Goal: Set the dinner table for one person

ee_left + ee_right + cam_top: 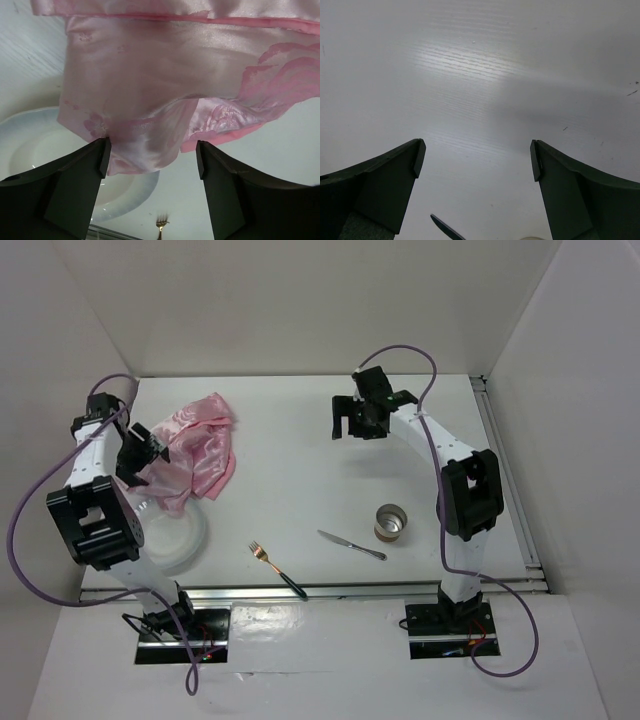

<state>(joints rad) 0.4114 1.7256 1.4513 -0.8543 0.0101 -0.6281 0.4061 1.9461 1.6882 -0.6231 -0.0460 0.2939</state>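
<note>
The dinner table (300,470) is a white top with a metal rail along its near edge. A crumpled pink satin cloth (200,450) lies at the back left, its lower edge draped over a white plate (185,540). My left gripper (148,458) hovers at that edge and is open. In the left wrist view the cloth (165,85) hangs down between the spread fingers of the gripper (151,152), above the plate (125,195). My right gripper (355,430) is open over bare table at the back centre, and the right wrist view of it (477,152) shows nothing between its fingers.
A gold fork (275,565) with a dark handle lies near the front rail, and its tines (162,222) show in the left wrist view. A table knife (352,545) lies right of it, its tip (445,227) seen by the right wrist. A brown metal cup (391,522) stands beside the knife.
</note>
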